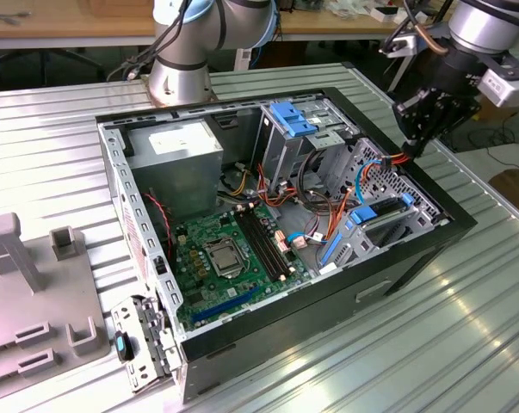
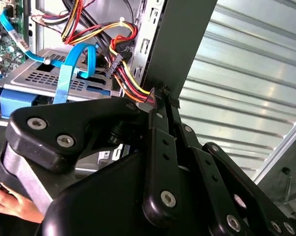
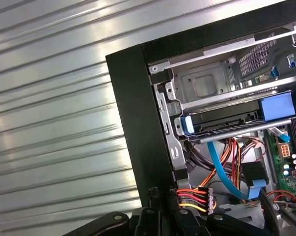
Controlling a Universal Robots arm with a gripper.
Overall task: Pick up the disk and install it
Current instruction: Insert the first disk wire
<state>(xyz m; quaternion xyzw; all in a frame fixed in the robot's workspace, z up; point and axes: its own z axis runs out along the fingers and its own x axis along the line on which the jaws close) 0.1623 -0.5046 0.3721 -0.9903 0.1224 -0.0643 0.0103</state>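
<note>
The gripper (image 1: 411,147) is hanging at the upper right of the exterior view, over the rim of the open computer case (image 1: 328,297). Its fingers (image 2: 157,129) are pressing together and appear to be pinching the red, orange and yellow wire bundle (image 3: 189,196) just behind its black connector (image 3: 208,195). The disk (image 3: 221,122) is sitting inside the metal drive cage (image 3: 206,86). In the exterior view it is lying near the gripper, just below it in the frame.

Black metal case (image 1: 414,249), green motherboard (image 1: 233,254), dark grey disk (image 3: 221,123) in bright blue carrier, red-orange-yellow wires (image 3: 193,196), ribbed silver table (image 1: 466,327).
</note>
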